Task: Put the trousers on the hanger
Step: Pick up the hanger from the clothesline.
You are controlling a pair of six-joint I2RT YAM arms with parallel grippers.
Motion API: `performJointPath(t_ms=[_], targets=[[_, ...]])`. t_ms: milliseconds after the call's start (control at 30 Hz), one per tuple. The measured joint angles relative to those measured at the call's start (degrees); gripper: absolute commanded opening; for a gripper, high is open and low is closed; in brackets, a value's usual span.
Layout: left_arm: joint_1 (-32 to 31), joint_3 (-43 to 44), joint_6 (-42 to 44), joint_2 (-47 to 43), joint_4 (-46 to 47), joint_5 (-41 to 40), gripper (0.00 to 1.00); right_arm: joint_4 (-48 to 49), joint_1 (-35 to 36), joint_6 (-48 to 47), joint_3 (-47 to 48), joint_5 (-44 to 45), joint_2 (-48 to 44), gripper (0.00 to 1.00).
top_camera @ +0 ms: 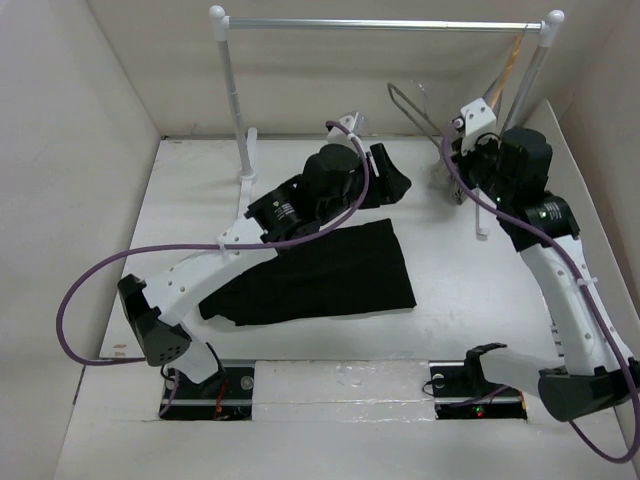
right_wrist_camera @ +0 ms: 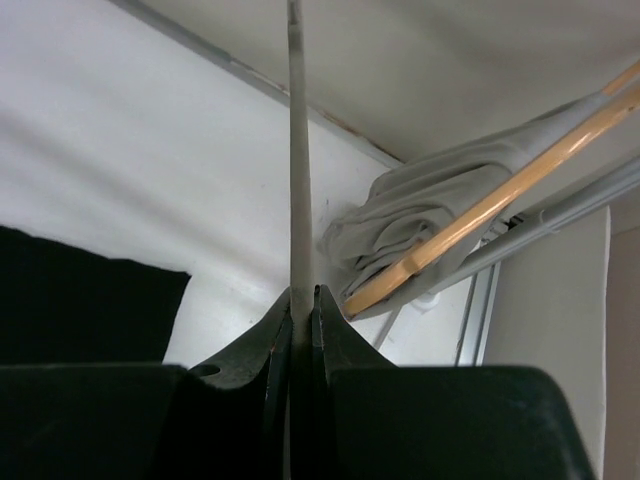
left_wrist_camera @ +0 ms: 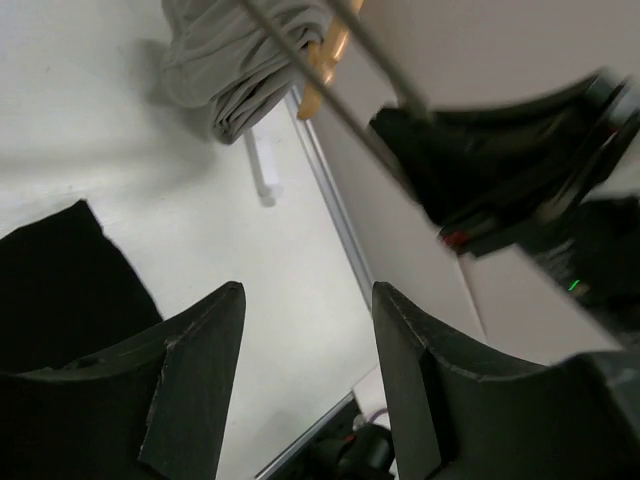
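The black trousers (top_camera: 320,268) lie folded flat in the middle of the table; an edge also shows in the left wrist view (left_wrist_camera: 50,290) and the right wrist view (right_wrist_camera: 80,300). My right gripper (top_camera: 453,150) is shut on the thin grey hanger (top_camera: 415,115) and holds it up at the back right. In the right wrist view the jaws (right_wrist_camera: 303,292) pinch the hanger's rod (right_wrist_camera: 297,150). My left gripper (top_camera: 398,185) is open and empty, above the table just beyond the trousers' far right corner. Its fingers (left_wrist_camera: 200,370) stand about half open with bare table between them.
A white clothes rail (top_camera: 385,22) on two posts spans the back. A light brown wooden hanger (top_camera: 505,65) leans at its right end, with bundled grey cloth (right_wrist_camera: 420,220) on it. Box walls close in left, right and back.
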Motion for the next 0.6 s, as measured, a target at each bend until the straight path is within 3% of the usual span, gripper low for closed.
performJointPath(t_ms=[333,600], targets=[[1.3,8.8,-5.8,10.3,-0.1,1.4,0.64,0.8,11.1,-0.3,-14.9,9.2,-12.4,0.0],[1.6,11.6,-10.7,17.0,-0.7,1.6,0.58,-0.5,17.2,1.1,-18.5,15.4,-15.1,0.0]])
